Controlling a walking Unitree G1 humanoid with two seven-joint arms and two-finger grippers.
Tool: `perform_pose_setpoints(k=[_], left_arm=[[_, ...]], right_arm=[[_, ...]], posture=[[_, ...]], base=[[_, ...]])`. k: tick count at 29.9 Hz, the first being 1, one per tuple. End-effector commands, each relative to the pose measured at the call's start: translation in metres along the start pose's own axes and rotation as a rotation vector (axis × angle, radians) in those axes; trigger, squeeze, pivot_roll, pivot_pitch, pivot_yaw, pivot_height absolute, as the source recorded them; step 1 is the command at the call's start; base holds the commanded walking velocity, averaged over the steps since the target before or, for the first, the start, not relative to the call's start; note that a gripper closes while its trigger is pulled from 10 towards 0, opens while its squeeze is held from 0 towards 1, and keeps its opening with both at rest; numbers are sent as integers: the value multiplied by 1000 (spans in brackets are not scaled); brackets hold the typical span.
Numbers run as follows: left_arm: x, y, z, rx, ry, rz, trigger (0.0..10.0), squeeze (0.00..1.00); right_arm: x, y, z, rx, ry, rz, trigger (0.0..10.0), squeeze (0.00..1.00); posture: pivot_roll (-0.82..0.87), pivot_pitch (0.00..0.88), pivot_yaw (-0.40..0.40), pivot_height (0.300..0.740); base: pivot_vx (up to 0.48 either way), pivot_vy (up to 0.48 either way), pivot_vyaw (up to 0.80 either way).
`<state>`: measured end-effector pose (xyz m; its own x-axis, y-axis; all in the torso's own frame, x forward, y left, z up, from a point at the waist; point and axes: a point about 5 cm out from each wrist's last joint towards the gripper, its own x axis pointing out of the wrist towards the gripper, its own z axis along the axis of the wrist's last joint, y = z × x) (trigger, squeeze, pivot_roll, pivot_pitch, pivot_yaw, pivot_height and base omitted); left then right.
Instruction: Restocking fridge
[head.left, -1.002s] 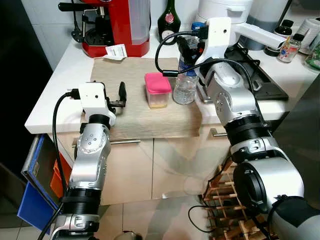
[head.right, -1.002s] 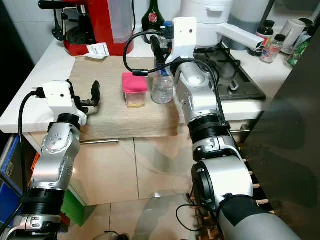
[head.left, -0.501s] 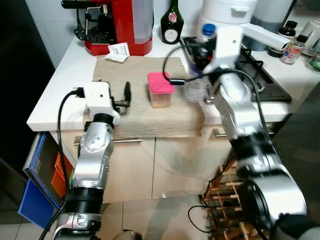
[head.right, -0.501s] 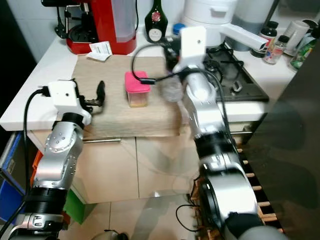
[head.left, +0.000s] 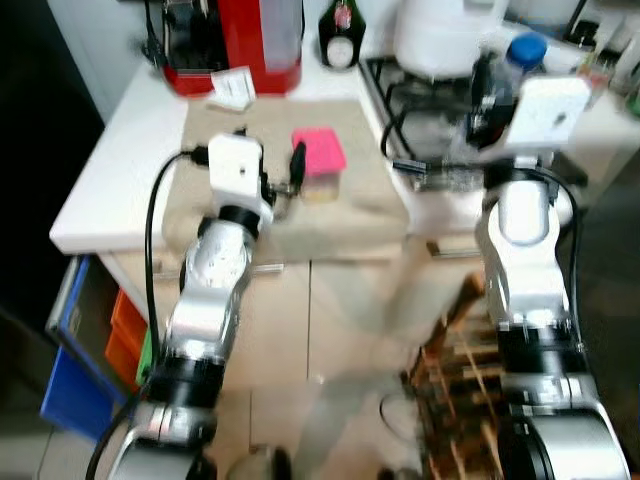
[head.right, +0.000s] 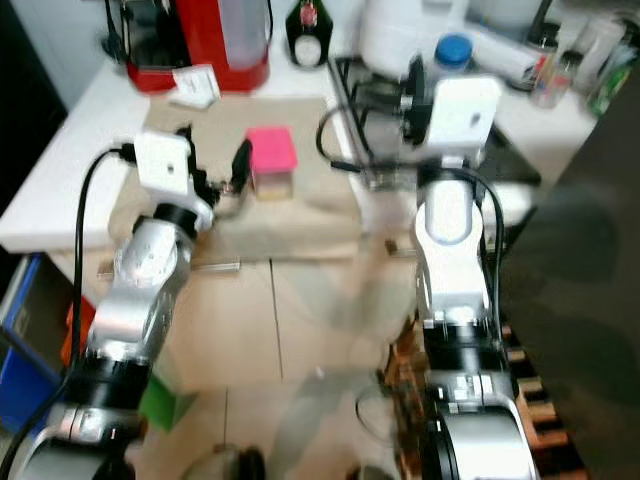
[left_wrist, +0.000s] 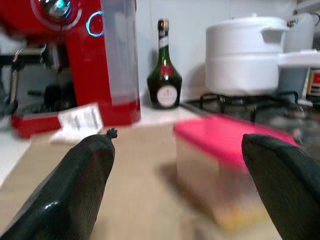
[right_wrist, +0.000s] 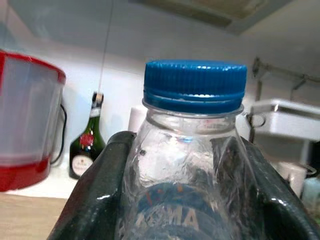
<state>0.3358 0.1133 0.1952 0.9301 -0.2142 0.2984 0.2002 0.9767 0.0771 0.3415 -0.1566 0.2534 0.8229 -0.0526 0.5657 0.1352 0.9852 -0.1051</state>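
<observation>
Right pincer (head.left: 490, 85), seen from the head, hangs over the stove (head.left: 410, 80) at the right end of the tabletop (head.left: 115, 170), clamped on a clear bottle (head.left: 500, 80) with a blue cap (head.left: 527, 48). Left pincer (head.left: 285, 170) hovers over the tan mat (head.left: 365, 190), just beside a small box with a pink lid (head.left: 318, 165). A red coffee machine (head.left: 235, 40), a dark green bottle (head.left: 340, 22) and a white pot (head.left: 440, 35) stand along the back, and a paper tag (head.left: 230, 88) lies before the machine. The picture is blurred.

From the left wrist, the two black fingers (left_wrist: 65, 192) stand wide apart with nothing between them; the pink-lidded box (left_wrist: 225, 170) sits on the mat ahead, nearer one finger, with the coffee machine (left_wrist: 75, 60), green bottle (left_wrist: 164, 75) and white pot (left_wrist: 245, 60) behind it.

From the right wrist, the fingers (right_wrist: 95, 195) press both sides of the clear bottle (right_wrist: 187, 175), its blue cap (right_wrist: 195, 85) rising above them.
</observation>
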Motion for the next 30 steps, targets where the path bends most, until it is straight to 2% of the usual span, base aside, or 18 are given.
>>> perform_pose_setpoints(k=[1,20,26,30], left_arm=[[0,-1,0,4,-3,-10,10000,0],[-2,6,-3,30,8,14,10000,0],[-5,1,-6,28,13,-14,10000,0],[-6,0,-9,23,23,-19,10000,0]], right_arm=[[4,2,15,5,-62,-3,10000,0],[-4,12,0,31,20,34,10000,0],[-10,11,-8,25,55,36,10000,0],[-13,11,-11,23,70,39,10000,0]], posture=[[-62,0,38,740],[-37,0,39,740],[-44,0,44,740],[-51,0,45,740]], base=[[-461,0,0],[-453,0,0],[0,0,0],[0,-480,0]])
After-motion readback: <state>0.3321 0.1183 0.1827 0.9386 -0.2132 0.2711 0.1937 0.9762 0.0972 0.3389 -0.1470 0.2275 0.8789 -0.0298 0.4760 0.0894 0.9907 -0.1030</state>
